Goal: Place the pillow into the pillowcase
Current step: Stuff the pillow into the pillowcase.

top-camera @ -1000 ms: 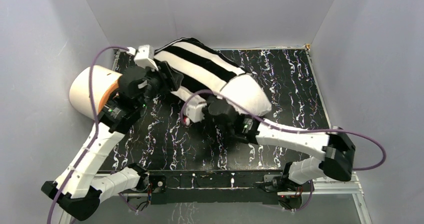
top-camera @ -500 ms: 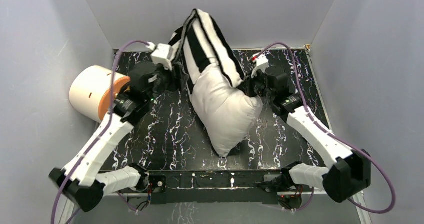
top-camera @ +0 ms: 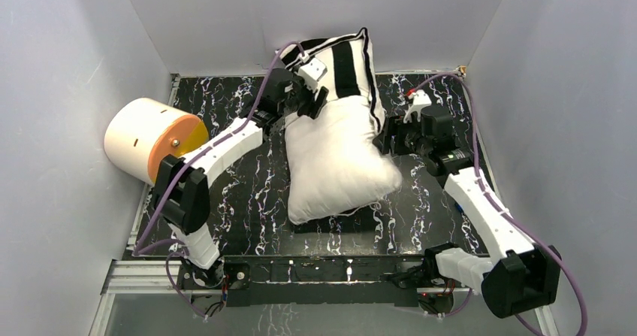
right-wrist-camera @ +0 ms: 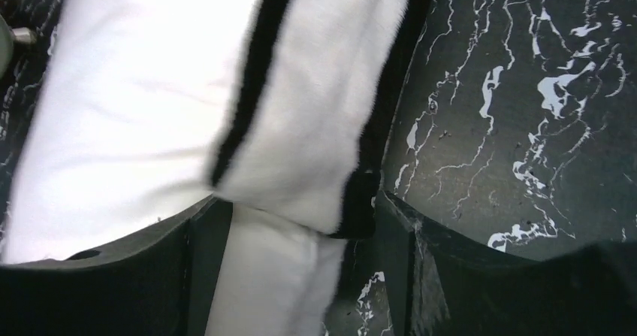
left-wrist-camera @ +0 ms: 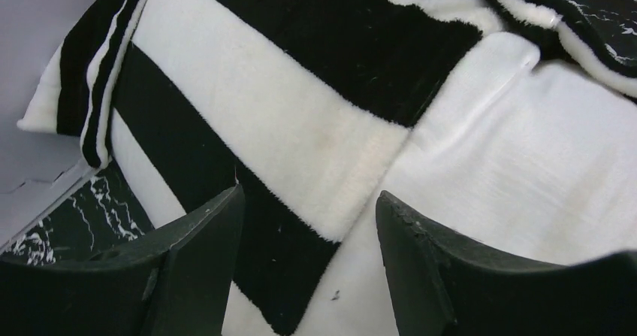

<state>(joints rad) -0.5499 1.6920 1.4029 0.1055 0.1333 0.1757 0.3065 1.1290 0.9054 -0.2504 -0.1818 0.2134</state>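
Top external view shows the pillow (top-camera: 334, 167) on the tabletop (top-camera: 248, 193), only its far end inside the pillowcase (top-camera: 349, 59); most is not yet covered. Both the left gripper (top-camera: 309, 100) and the right gripper (top-camera: 385, 138) stand wide, holding nothing.

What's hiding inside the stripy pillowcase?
The far end of the white pillow is tucked inside the pillowcase; most of it sticks out. The striped fabric hides how deep it goes.

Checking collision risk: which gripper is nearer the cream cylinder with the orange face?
Left. The left gripper sits at the striped pillowcase on the cylinder's side of the pillow; the right gripper is at the pillow's opposite side, farther from the cylinder.
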